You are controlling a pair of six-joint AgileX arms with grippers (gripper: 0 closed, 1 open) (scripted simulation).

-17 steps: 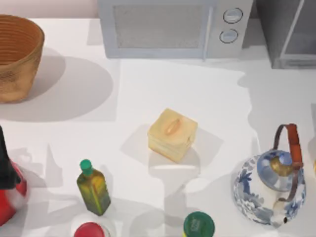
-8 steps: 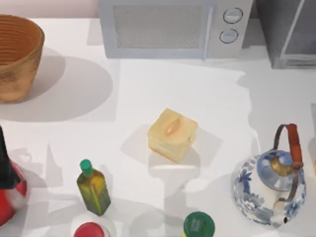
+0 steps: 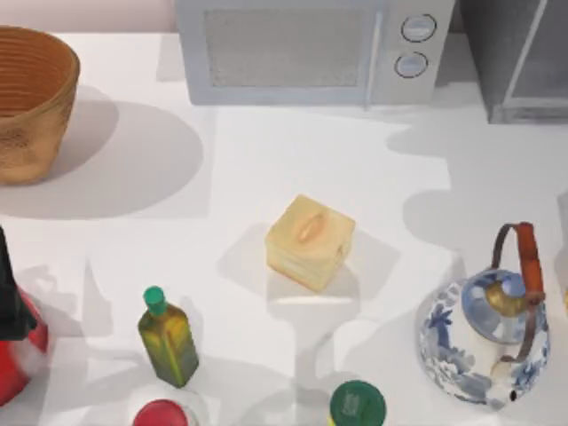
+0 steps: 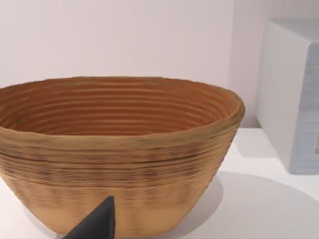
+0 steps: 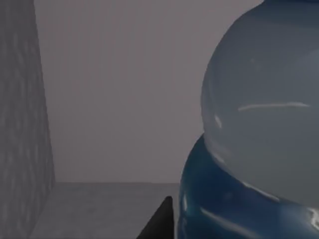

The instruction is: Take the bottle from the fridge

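Note:
The fridge (image 3: pixel 524 62) stands at the table's back right corner, a dark grey box with a lighter framed door panel. Its grey inner walls (image 5: pixel 114 99) show in the right wrist view. The bottle (image 5: pixel 259 129) looms very close there, with a pale clear body and a blue lower part. A dark tip of my right gripper (image 5: pixel 160 223) lies right beside the blue lower part. My left gripper (image 4: pixel 97 225) shows as a dark tip in front of the woven basket (image 4: pixel 114 154).
A light grey microwave (image 3: pixel 311 49) stands at the back, left of the fridge. On the table are a woven basket (image 3: pixel 27 98), a yellow box (image 3: pixel 309 241), a blue-white kettle (image 3: pixel 486 328), an olive-green bottle (image 3: pixel 167 339), and red (image 3: pixel 161 414) and green (image 3: pixel 357 404) lids at the front edge.
The shadows on the table's right side, in front of the fridge, have shifted and broken up. None of the table objects has moved.

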